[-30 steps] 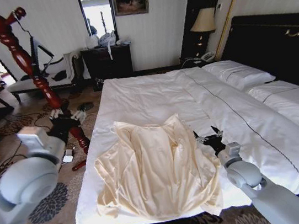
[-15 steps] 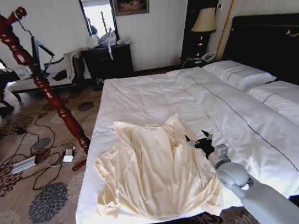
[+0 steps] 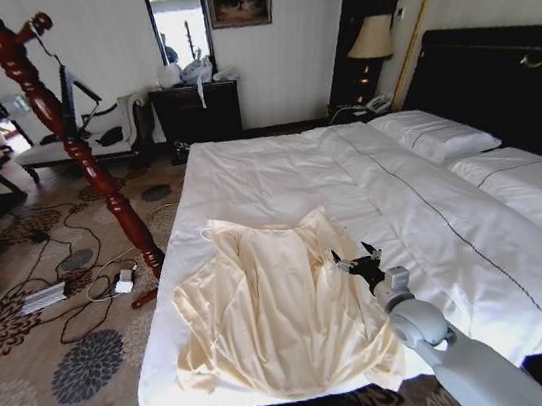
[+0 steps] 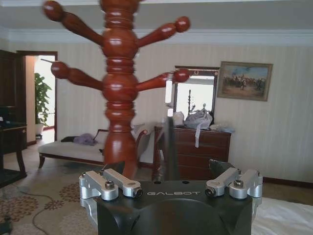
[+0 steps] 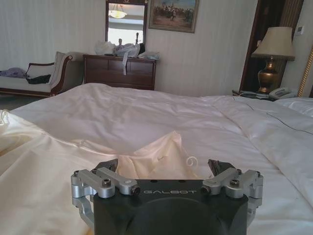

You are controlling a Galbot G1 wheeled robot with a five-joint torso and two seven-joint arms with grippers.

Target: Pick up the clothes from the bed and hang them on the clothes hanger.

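Our right gripper (image 3: 351, 258) sits low over the bed (image 3: 276, 167), jaws spread wide, just at the right edge of the shirt (image 3: 280, 303). The shirt lies flat on the near part of the duvet, collar toward the dresser. Our left gripper (image 4: 168, 169) is raised before the coat stand (image 4: 119, 88), jaws wide too, and the black hanger (image 4: 169, 132) hangs upright between them.

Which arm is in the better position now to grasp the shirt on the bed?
The right. Its gripper is low over the bed with open fingers at the shirt's right edge. The left gripper is raised, facing the coat stand, away from the shirt.
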